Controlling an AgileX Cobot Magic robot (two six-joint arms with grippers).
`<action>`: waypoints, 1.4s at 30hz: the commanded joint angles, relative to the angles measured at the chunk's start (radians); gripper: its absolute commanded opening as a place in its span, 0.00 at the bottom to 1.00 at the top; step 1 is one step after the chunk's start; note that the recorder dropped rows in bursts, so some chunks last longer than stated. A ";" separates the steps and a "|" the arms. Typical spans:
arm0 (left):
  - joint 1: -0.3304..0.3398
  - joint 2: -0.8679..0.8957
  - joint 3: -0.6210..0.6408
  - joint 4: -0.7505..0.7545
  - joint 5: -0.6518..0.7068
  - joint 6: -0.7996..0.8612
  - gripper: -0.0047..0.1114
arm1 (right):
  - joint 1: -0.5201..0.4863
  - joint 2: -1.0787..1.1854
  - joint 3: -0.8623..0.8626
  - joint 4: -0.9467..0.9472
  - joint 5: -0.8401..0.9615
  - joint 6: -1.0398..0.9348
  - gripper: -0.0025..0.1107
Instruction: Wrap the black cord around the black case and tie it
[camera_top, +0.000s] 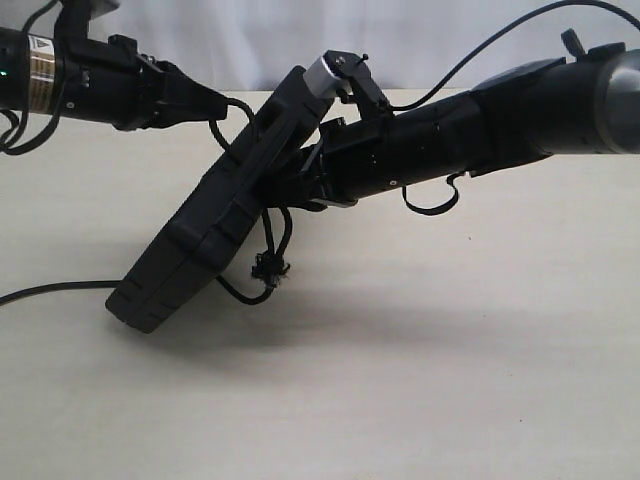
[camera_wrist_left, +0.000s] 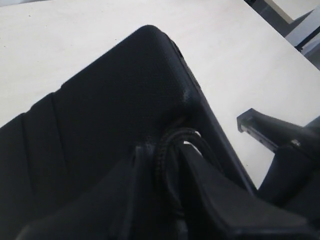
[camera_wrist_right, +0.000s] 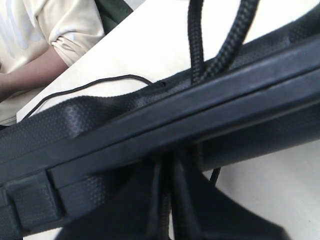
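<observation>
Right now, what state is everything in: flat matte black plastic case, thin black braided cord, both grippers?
Flat matte black plastic case: shut, tilted, low end on the table.
Thin black braided cord: looped round the case, knot dangling.
Left gripper: straddles the cord, grip unclear.
Right gripper: shut on the cord.

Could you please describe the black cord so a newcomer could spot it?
Find the black case tilted at a slant on the table. The black cord dangles below its middle, braided and ending in a frayed knot, with its tail lying flat.
</observation>
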 joint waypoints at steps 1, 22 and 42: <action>0.001 0.042 0.004 0.000 -0.028 0.011 0.25 | -0.003 -0.003 -0.005 0.008 0.017 -0.011 0.06; 0.001 0.029 0.002 -0.083 -0.181 0.139 0.04 | -0.061 -0.139 -0.013 -0.556 -0.055 0.562 0.57; 0.001 0.016 0.003 -0.037 -0.237 0.108 0.04 | 0.256 -0.239 0.223 -0.688 -0.658 0.374 0.57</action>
